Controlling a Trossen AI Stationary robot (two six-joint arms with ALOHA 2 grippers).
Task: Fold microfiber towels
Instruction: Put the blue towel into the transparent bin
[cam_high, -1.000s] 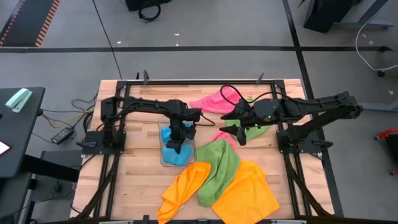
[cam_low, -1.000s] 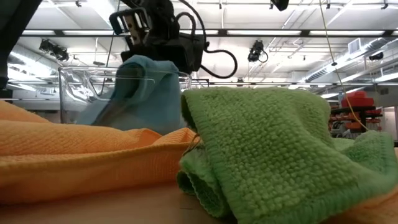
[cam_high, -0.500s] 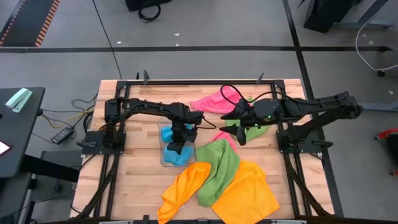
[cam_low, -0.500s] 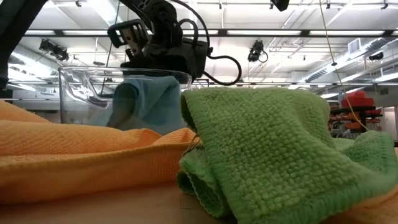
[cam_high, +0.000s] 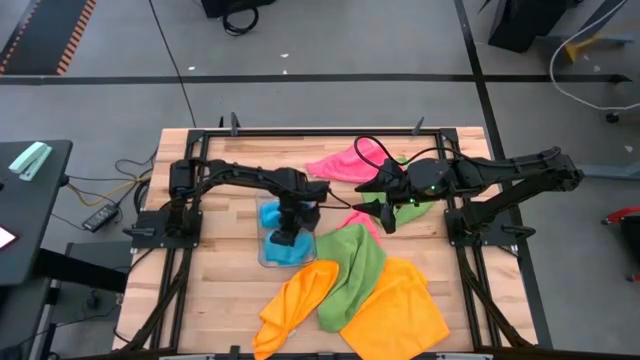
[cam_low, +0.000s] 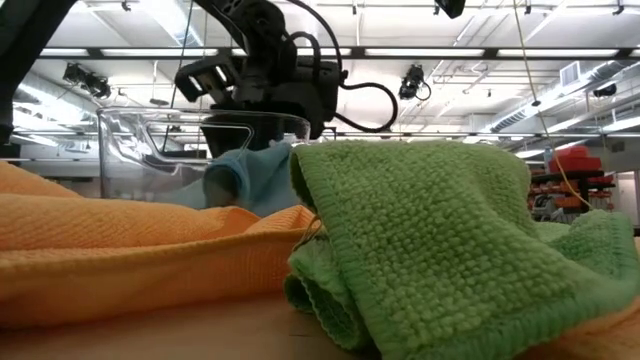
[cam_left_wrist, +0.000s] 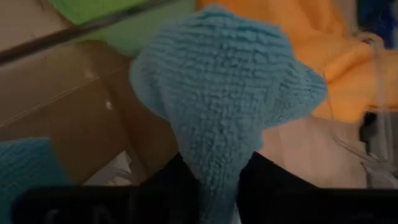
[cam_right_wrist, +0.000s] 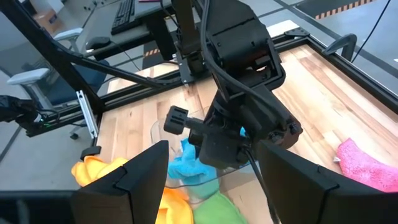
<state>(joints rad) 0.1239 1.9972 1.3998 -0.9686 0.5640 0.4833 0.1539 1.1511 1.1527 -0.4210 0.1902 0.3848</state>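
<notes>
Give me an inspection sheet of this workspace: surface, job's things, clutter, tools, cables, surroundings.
Surface: wooden table, framed by black rails.
Job's things: blue towel bunched in the clear tray; green towel draped over orange towels; pink towel at the far edge.
Clutter: clear plastic tray, upright, beside the orange pile.
Tools: left tool down in the tray, blue cloth between its fingers; right tool open, holding nothing, hanging near the pink towel.
Cables: black cables on the floor left of the table; one loops off the right arm.
Surroundings: grey floor, a black side table at left, ceiling lights in the low view; no person seen.
</notes>
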